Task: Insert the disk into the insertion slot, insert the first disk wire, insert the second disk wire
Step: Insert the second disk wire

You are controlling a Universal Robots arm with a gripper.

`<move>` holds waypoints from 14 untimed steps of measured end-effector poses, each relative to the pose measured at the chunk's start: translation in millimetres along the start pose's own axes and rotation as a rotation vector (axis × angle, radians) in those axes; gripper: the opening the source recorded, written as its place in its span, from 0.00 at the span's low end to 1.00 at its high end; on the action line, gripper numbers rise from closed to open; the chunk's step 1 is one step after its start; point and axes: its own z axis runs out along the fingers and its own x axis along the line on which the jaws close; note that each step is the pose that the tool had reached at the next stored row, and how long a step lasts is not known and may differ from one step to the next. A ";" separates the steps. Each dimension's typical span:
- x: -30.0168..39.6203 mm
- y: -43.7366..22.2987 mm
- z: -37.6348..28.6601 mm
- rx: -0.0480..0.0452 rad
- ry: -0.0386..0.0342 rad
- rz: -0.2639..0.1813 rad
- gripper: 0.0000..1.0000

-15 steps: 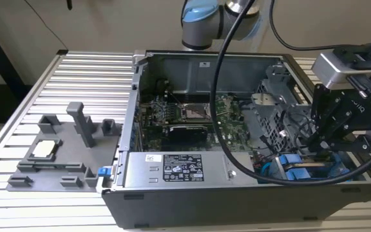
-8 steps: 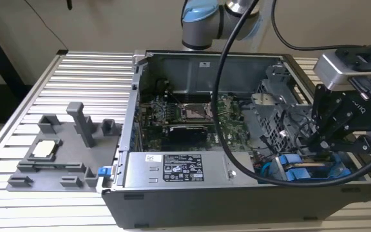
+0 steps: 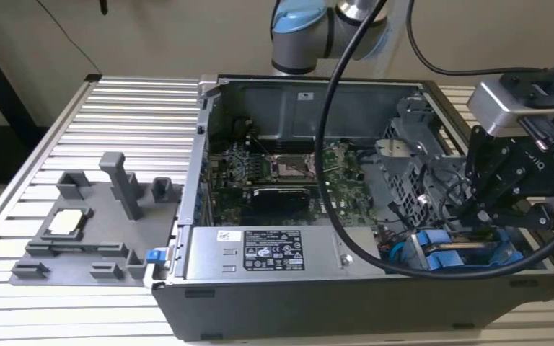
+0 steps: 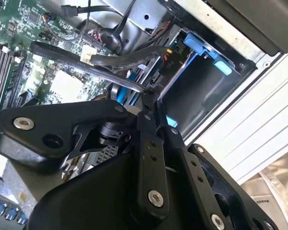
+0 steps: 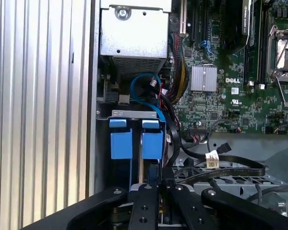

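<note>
Two blue carrier brackets point(image 5: 152, 139) stand side by side in the grey drive cage point(image 5: 134, 114), at the insertion slot point(image 3: 447, 254) in the open case's near corner on the exterior view's right. The disk's metal body is mostly hidden behind them. My gripper point(image 3: 477, 215) hangs just above that cage, in line with the bracket nearer the green board. Its fingers point(image 4: 145, 103) are pressed together on the end of a flat black disk wire point(image 4: 86, 64), which trails back toward the board. A second black wire point(image 5: 221, 160) with a white tag lies beside it.
A blue cable point(image 5: 145, 86) loops between the cage and the silver power-supply box point(image 5: 132, 33). The green board point(image 3: 277, 169) covers the case floor. A thick black hose point(image 3: 340, 216) from the arm drapes across the case. A grey fixture tray point(image 3: 84, 231) lies on the slatted table at the exterior view's left.
</note>
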 end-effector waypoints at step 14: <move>2.5 -0.5 11.5 0.0083 -0.0165 0.013 0.16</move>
